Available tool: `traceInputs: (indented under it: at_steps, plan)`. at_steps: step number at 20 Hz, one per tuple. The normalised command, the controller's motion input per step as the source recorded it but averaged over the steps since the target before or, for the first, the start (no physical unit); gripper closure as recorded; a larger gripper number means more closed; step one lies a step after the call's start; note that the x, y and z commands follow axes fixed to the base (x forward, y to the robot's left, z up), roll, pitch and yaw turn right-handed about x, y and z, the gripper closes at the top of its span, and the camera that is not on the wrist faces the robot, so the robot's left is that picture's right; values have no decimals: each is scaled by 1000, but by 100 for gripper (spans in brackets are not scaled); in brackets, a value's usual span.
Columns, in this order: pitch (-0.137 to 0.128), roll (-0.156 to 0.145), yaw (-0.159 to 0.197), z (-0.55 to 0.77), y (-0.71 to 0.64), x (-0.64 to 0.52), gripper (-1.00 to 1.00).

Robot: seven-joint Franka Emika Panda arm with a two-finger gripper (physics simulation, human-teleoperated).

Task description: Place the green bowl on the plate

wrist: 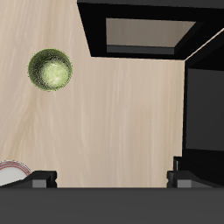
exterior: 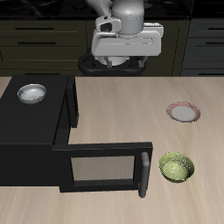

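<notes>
The green bowl (exterior: 177, 167) sits upright on the table near the front edge, beside the open microwave door; it also shows in the wrist view (wrist: 51, 70). The plate (exterior: 184, 112), with a pinkish-red rim and white centre, lies on the table farther back than the bowl; only its edge shows in the wrist view (wrist: 10, 173). My gripper (exterior: 120, 58) hangs high above the back of the table, well away from both. In the wrist view the gripper (wrist: 112, 179) has its fingers (wrist: 41, 178) wide apart and holds nothing.
A black microwave (exterior: 26, 127) stands on the table with its door (exterior: 101, 169) swung open toward the front edge. A white-grey metallic bowl (exterior: 31, 93) sits on top of the microwave.
</notes>
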Motion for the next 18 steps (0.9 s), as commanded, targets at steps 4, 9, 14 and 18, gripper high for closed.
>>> traceInputs:
  at_steps: [4,9,14,18]
  plan:
    - [9,34,-10,85,104,429,-100]
    - [22,20,-30,16,85,361,-100]
    - [15,3,-27,36,104,276,-100]
    - [-9,48,-3,104,262,234,-100]
